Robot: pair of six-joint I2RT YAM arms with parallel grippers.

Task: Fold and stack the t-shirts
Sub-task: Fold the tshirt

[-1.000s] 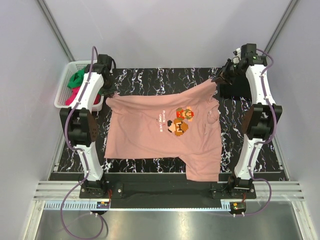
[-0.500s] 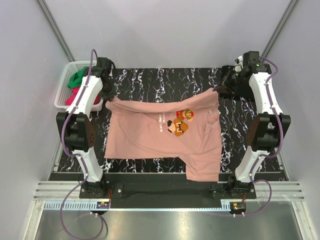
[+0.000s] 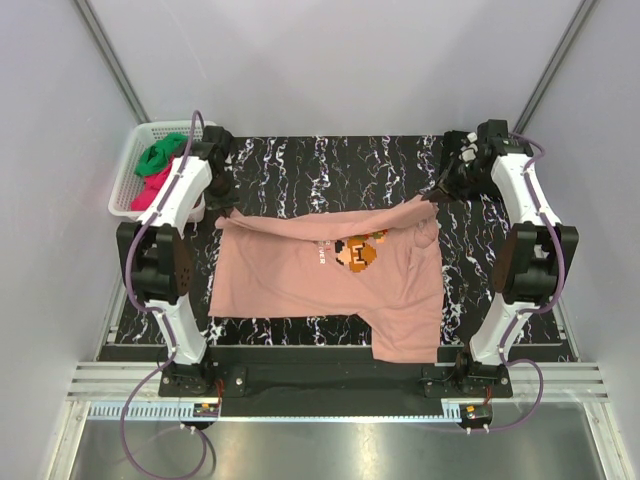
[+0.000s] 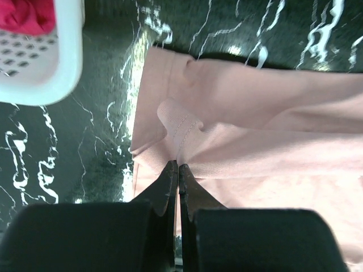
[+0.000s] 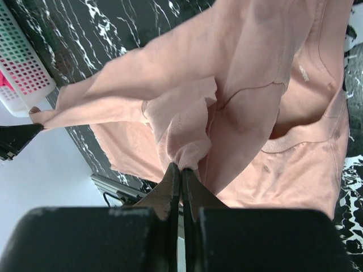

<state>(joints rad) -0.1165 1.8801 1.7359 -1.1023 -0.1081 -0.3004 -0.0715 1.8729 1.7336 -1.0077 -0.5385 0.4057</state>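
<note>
Top external view: the salmon-pink t-shirt (image 3: 300, 280) lies chest-up across the middle of the black marbled surface (image 3: 330, 160), between the two arms. Its far edge is raised off the surface and drawn into a taut, slightly sagging line from one hand to the other. The raised band of cloth hangs over the upper part of the pixel figure (image 3: 357, 252). The white lettering (image 3: 322, 256) just left of the figure is partly covered too. The rest of the shirt lies flat, and one sleeve (image 3: 405, 335) reaches toward the near edge of the surface on the right side. The collar (image 3: 425, 235) lies on the right, near the right arm.

The left hand (image 3: 217, 200) is at the shirt's far left corner. From its wrist camera the two fingers are pressed together with a bunched fold of pink hem pinched between their tips. The right hand (image 3: 442, 188) is at the far right corner. Its wrist camera shows the same thing: fingers closed tight on a gathered wad of the pink cloth, with the fabric draping away below it.

At the far left corner of the surface, just beside the left arm, stands a white perforated basket (image 3: 122, 190). In it sit a green t-shirt (image 3: 160, 155) and, nearer the camera, a magenta-red t-shirt (image 3: 148, 192), both crumpled. The pink shirt is apart from the basket, with a strip of bare surface between them.
</note>
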